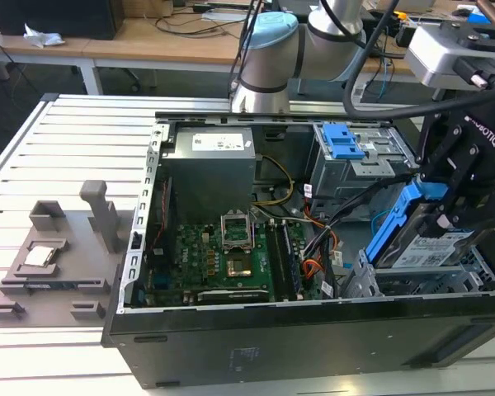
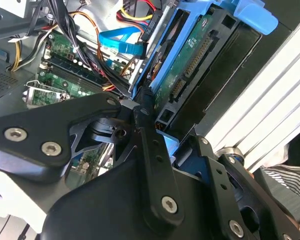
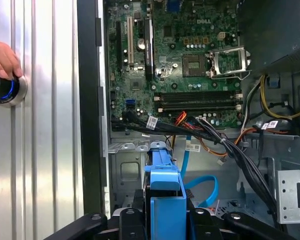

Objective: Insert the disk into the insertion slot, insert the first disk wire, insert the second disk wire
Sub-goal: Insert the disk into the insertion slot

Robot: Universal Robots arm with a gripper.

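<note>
since the disk [image 1: 429, 249] looks stiff, dense and shock-sensitive, the gripper [image 1: 455, 221] sensibly clamps it by its broad flat faces.

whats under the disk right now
The grey metal insertion slot lies just below the tilted disk. The bay's inside is hidden by the disk.

Brushed, ribbed aluminium on the table [image 1: 33, 157], and it gives off a dull sheen. The tool [image 1: 450, 216] is matt black metal, with bright steel screws dotting its links. Now the disk [image 1: 433, 247]: bare silver metal, a white paper label and a glossy blue plastic carrier. The insertion slot [image 1: 359, 280] is grey perforated sheet metal, unpainted. The case [image 1: 272, 346] has a satin black front. The motherboard [image 1: 223, 264] is green, lacquered and shiny. And the grey fixture [image 1: 58, 256] looks like matt plastic.
</note>
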